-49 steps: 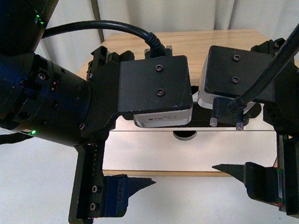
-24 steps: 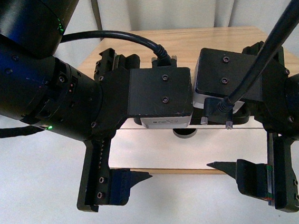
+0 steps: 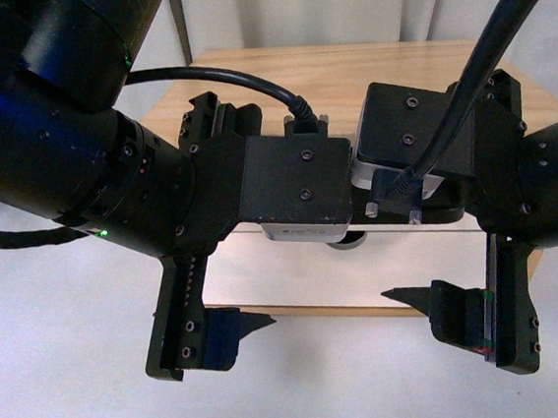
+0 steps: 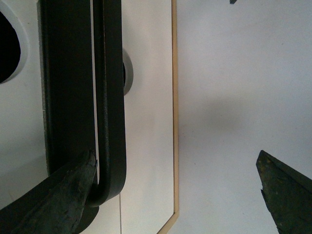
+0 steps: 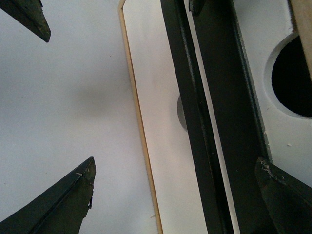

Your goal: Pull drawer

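Behind, pale curtains [image 3: 319,7], wooden top [image 3: 374,66], drawer handle [image 4: 111,97]

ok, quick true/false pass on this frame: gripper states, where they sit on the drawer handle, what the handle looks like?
1. The left gripper and the right gripper are both open. True.
2. The handle on the drawer is a round knob. False: it is a long black bar.
3. One finger of the left gripper sits right by the end of the handle. True.
4. Only the left gripper is at the handle. False: the right gripper also has the bar between its wide-apart fingers.
5. The cabinet top above the drawer is light wood. True.
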### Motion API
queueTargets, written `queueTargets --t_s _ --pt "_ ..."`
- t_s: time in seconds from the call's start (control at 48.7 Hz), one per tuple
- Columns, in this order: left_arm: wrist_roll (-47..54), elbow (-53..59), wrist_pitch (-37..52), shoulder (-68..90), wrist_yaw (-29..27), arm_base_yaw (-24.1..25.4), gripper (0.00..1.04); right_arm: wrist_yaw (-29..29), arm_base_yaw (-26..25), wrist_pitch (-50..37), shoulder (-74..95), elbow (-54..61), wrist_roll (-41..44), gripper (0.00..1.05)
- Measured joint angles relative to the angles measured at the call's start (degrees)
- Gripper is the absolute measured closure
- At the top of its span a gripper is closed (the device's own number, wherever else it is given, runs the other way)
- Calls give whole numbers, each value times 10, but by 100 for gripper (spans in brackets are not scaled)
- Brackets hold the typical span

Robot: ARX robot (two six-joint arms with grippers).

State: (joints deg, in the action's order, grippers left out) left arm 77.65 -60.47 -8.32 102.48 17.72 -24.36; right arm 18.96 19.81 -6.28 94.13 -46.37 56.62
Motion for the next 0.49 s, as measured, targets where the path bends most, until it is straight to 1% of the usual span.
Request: queueTargets --t_s 0.493 --pt "14 -2 0 3 -2 3 6 5 0 1 40 -17 -8 9"
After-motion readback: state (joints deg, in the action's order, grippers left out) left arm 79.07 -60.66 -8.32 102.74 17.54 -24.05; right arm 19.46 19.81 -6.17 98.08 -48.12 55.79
